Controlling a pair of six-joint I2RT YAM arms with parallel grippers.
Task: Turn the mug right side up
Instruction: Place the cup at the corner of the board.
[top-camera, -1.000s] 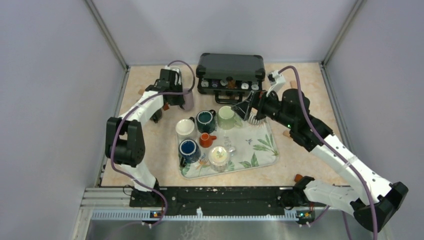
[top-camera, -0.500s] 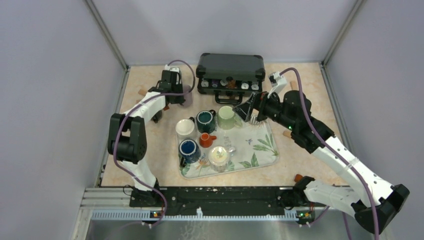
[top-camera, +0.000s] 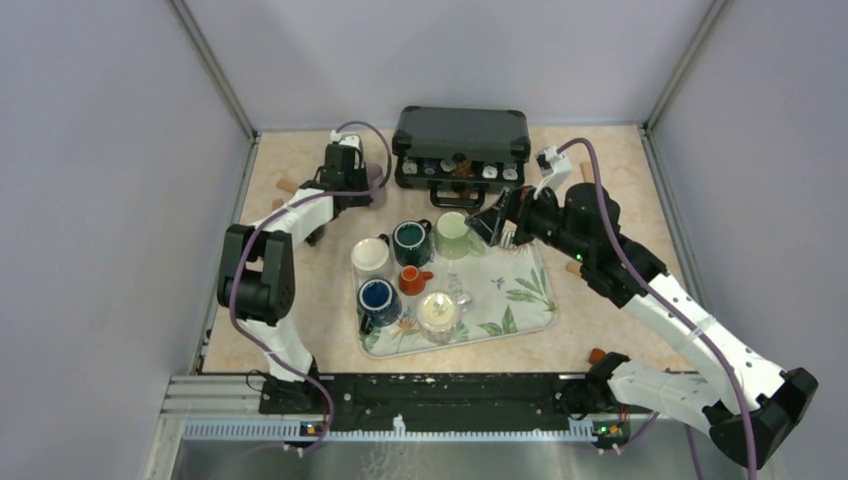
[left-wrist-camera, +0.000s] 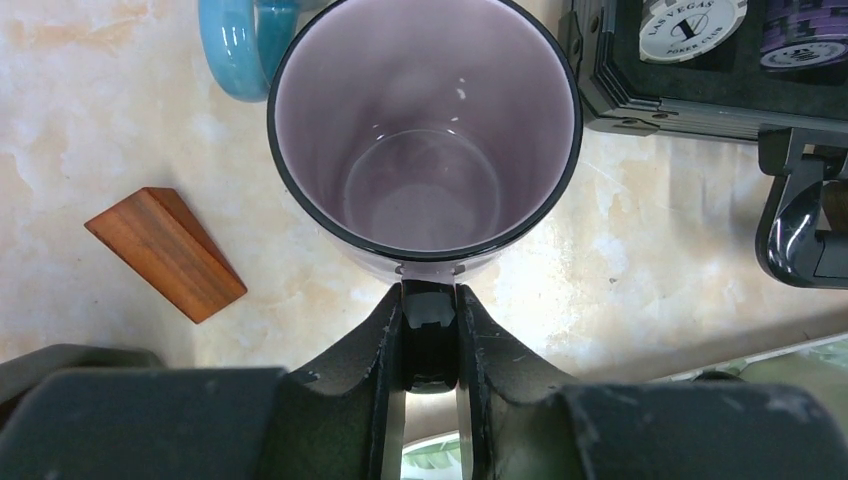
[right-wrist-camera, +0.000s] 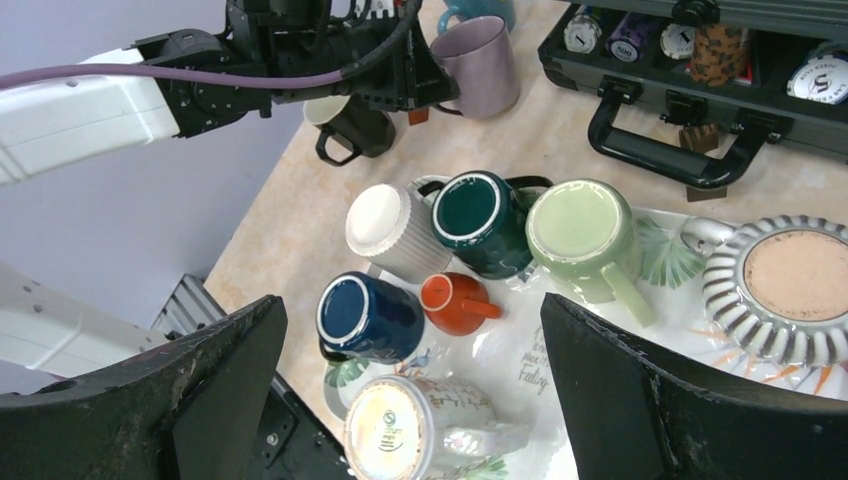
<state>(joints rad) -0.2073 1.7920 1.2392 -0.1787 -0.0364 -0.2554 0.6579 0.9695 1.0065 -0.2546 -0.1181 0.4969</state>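
Well, over the last second the left arm has eased a little toward the far side of the tabletop (top-camera: 300, 290), carrying the lilac mug (top-camera: 376, 184) with it. The right arm has hardly stirred. The left gripper (left-wrist-camera: 430, 335) is pressed almost together, pinching a dark part on the mug's near side. I take that part for the handle, though I can't be certain. The mug sits just beyond those fingertips with its mouth up, so the turning looks done to me; what seems left is to set it down and let go.

From above, the wrist hides most of the mug. The left wrist view looks straight down into its empty bowl. It also shows a wooden wedge (left-wrist-camera: 165, 252) to the left of the gripper and the poker-chip case (left-wrist-camera: 680, 60) to its right. Whether the base rests on the tabletop, neither view tells me. The right wrist view gives the mug's side: it stands upright by the case. The right gripper (right-wrist-camera: 410, 305) is spread wide and holds nothing. Under it are upturned mugs on the leaf-print tray (right-wrist-camera: 545, 372).
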